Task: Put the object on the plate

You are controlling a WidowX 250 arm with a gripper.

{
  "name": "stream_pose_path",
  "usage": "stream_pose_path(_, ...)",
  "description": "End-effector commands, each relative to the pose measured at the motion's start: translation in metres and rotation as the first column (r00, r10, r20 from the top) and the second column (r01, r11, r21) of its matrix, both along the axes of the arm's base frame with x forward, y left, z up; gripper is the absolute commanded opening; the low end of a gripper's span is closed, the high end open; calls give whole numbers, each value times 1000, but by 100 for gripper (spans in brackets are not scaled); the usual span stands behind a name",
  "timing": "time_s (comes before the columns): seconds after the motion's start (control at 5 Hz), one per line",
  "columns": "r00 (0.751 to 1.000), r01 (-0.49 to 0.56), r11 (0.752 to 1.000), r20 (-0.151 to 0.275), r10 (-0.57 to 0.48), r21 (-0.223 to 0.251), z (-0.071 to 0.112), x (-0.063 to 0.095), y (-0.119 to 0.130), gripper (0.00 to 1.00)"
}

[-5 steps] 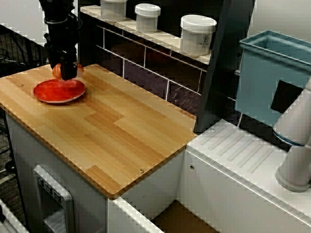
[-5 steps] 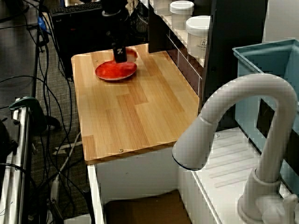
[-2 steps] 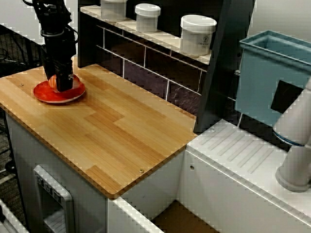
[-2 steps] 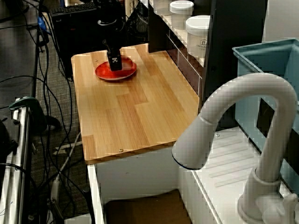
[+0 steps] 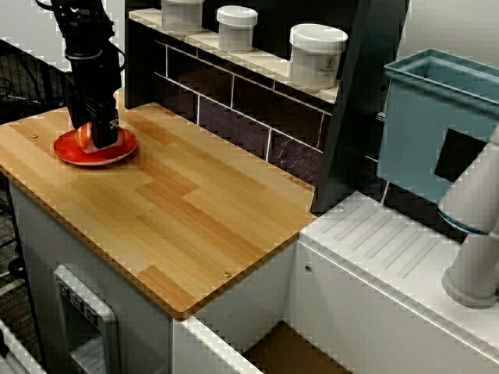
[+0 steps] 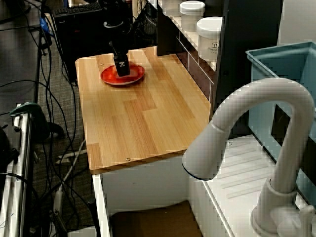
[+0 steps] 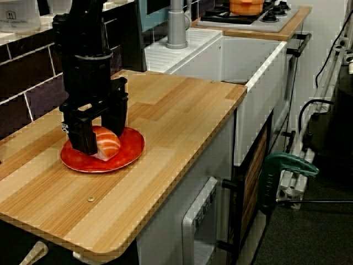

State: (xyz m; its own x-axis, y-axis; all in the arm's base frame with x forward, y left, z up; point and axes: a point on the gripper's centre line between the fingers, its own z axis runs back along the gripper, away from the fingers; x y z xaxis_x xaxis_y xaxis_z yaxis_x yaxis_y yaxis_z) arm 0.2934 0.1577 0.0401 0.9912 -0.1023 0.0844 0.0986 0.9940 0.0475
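A black robot arm reaches down over the far corner of a wooden desk point(image 5: 179, 210), ending in a black two-fingered tool point(image 7: 98, 138). The tool stands upright with its jaws parted to either side of a small toy salmon nigiri point(image 7: 105, 142), which has an orange top with pale stripes and a white rice base. The nigiri sits between the fingers on a flat, glossy red plate point(image 7: 128, 153) directly under the tool. From these views it cannot be told whether the fingers point(image 7: 84, 135) press on the nigiri or only flank it, nor whether the nigiri's base is fully resting on the plate, though it appears to touch it. In the front view, the tool point(image 5: 95, 136) hides most of the nigiri point(image 5: 84, 139), with only an orange sliver showing at the tool's side above the plate point(image 5: 117, 152). In the side view, the tool point(image 6: 122, 69) covers the middle of the plate point(image 6: 136, 76). The plate holds nothing else. Behind the tool, on a tiled shelf along the wall, stand three white lidded jars point(image 5: 317, 54); their contents cannot be seen. Well away from the tool, beyond the desk's other end, are a blue bin point(image 5: 437, 125), a white sink surround point(image 5: 390, 265) and a white curved faucet point(image 6: 256, 128).
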Motion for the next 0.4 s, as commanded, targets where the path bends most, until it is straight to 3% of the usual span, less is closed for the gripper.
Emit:
stream_pose_path(0.0, 998, -8, 1000, 61, 7, 16, 29, 7, 3, 100)
stream_pose_path(0.2, 998, -13, 1000, 67, 13, 3, 37, 10, 2, 100)
